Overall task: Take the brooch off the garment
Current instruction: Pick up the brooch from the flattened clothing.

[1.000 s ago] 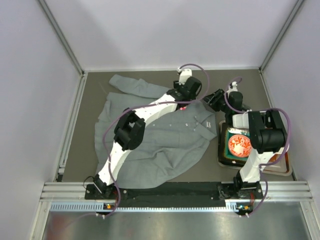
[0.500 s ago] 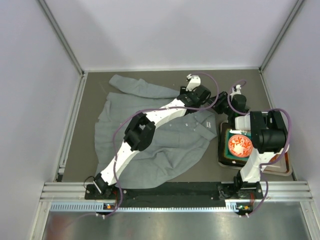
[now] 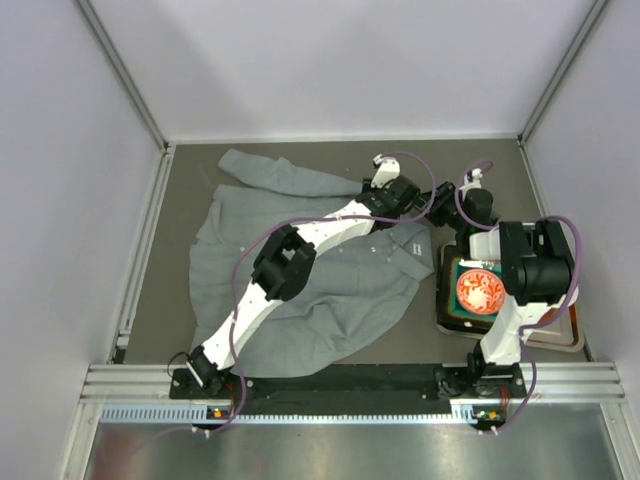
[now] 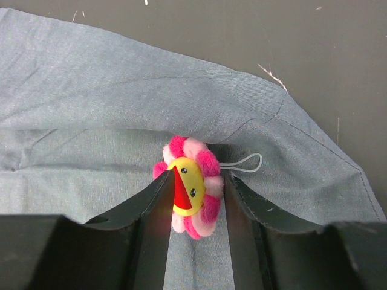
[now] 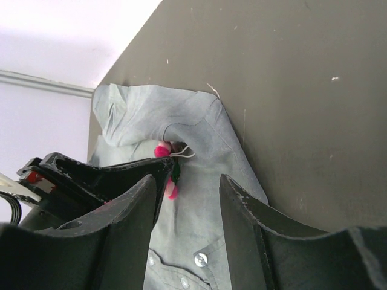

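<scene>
1. The left arm stretches from its base diagonally across the rumpled grey long-sleeved button-up shirt (image 3: 300,290). Its elbow is raised over the chest of the shirt and its wrist is turned down at the shoulder, on the cloth's far right.
2. The left gripper (image 4: 197,179) points down at the shirt. Its two black fingers (image 4: 151,229) stand narrow, one on each side of the small flower-shaped brooch with pink and magenta petals and a yellow centre (image 4: 188,188). They are still closing around the petals, so the brooch is not yet held between them.
3. The brooch sits on the shirt just under a fold of the sleeve at the shoulder. A thin white loop (image 4: 245,162) lies on the cloth beside it.
4. The right arm is folded up tight above the dark square tray (image 3: 446,300) at the right of the dark table (image 3: 165,300), with its wrist bent toward the left gripper.
5. The right gripper (image 5: 188,179) hangs just beside the shoulder, jaws partly open with nothing between them. In its wrist view the pink petals show partly behind the left gripper's black finger.
6. Compared with a second ago, the left wrist has swung right, toward the right gripper. Its elbow has shifted right too, and its jaws have drawn in.
7. The right gripper has eased back slightly to the right with the same gape. The shirt lies as it did.
</scene>
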{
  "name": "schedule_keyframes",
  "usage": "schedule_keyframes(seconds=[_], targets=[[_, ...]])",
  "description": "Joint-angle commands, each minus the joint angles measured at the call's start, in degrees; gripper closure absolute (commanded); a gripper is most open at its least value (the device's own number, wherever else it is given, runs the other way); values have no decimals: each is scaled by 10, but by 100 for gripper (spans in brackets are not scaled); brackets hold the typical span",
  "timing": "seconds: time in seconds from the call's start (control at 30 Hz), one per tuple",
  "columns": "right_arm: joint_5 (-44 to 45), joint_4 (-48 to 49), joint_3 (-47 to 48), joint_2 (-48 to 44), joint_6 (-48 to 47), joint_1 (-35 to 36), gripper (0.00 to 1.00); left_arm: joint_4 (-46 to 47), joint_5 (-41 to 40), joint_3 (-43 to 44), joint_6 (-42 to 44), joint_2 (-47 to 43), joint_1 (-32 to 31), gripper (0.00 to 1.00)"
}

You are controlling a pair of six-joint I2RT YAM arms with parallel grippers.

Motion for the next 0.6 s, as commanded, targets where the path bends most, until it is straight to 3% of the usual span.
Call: schedule_keyframes(seconds=[0.0,0.23,0.57], targets=[[-14,56,7,23,17,-3,54,17,-8,24,1,4,1,58],[-13,17,43,46,7,27,56,26,-10,16,11,-2,1,66],[-17,-17,79,74,0,47,62,59,9,-12,20,-14,1,86]])
